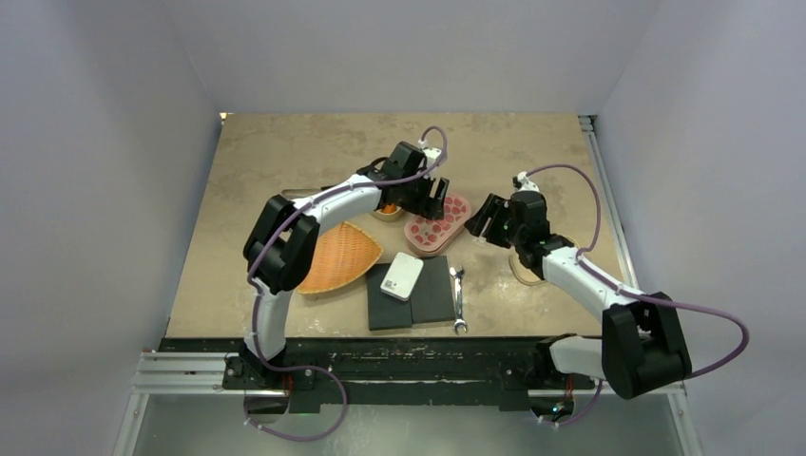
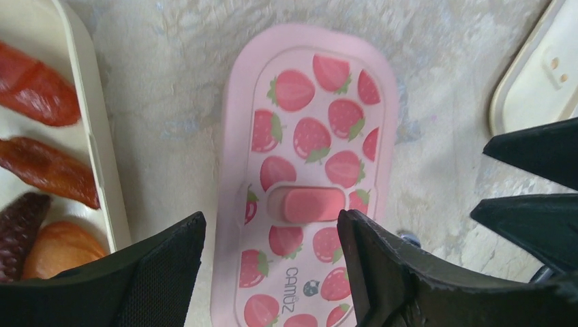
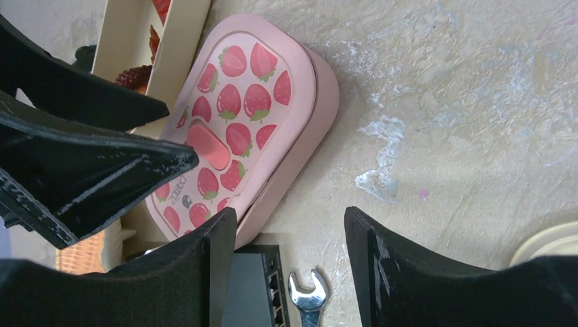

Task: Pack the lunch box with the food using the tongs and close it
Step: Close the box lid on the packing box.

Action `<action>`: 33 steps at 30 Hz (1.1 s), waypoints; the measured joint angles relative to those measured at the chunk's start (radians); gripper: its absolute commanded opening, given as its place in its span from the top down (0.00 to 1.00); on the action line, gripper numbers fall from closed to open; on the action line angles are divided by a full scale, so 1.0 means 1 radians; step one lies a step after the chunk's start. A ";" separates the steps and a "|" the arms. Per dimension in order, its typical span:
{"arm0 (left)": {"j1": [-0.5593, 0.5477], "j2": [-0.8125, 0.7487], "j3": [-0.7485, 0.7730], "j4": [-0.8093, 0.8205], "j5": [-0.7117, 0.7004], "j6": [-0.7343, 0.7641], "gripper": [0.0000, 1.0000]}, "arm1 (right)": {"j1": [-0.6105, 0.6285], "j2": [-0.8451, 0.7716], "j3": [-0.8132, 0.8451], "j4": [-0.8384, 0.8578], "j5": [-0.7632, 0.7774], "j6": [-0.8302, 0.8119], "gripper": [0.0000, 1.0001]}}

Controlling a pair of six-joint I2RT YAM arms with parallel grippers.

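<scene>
Pink strawberry lunch box (image 2: pixel 310 170) sits lidded mid-desk, left gripper (image 2: pixel 271 225) and right gripper (image 3: pixel 290 214) parted and empty near it, food (image 2: pixel 41 170) lying in the cream box (image 2: pixel 102 157) beside it, its cream lid (image 2: pixel 538 75) apart, so closing seems left.

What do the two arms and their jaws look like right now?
Both the left arm and right arm have white links with chunky black joint housings. A purple cable loops loosely along each. The jaws are matte black, wedge-shaped, with textured inner faces and scuffed edges.
</scene>
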 measured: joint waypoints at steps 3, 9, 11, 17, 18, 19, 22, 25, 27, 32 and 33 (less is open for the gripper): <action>-0.004 -0.003 -0.036 -0.003 0.000 -0.003 0.29 | 0.000 0.012 -0.009 0.011 -0.014 0.001 0.37; -0.026 -0.011 -0.076 0.004 -0.005 -0.022 0.29 | 0.000 0.015 -0.009 0.024 -0.016 0.002 0.38; -0.037 -0.012 -0.076 0.003 -0.012 -0.022 0.29 | 0.000 0.017 -0.009 0.027 -0.016 0.002 0.37; -0.051 -0.015 -0.076 -0.009 -0.052 -0.017 0.26 | 0.000 0.037 -0.011 0.045 -0.018 0.002 0.35; -0.051 -0.017 -0.076 -0.015 -0.056 -0.016 0.26 | 0.000 0.041 -0.013 0.051 -0.020 0.002 0.35; -0.051 -0.019 -0.076 -0.020 -0.060 -0.015 0.25 | 0.001 0.049 -0.015 0.059 -0.024 0.002 0.34; -0.049 -0.032 -0.076 -0.048 -0.068 -0.010 0.25 | 0.011 0.080 -0.018 0.083 -0.038 0.008 0.34; -0.043 -0.054 -0.077 -0.073 -0.068 -0.006 0.28 | 0.036 0.118 -0.019 0.108 -0.043 0.018 0.35; -0.036 -0.073 -0.077 -0.081 -0.067 -0.006 0.32 | 0.050 0.138 -0.020 0.127 -0.046 0.030 0.35; -0.021 -0.106 -0.103 -0.082 -0.062 -0.006 0.41 | 0.068 0.186 -0.025 0.183 -0.055 0.072 0.42; -0.020 -0.106 -0.110 -0.083 -0.061 -0.006 0.43 | 0.069 0.194 -0.026 0.193 -0.059 0.081 0.43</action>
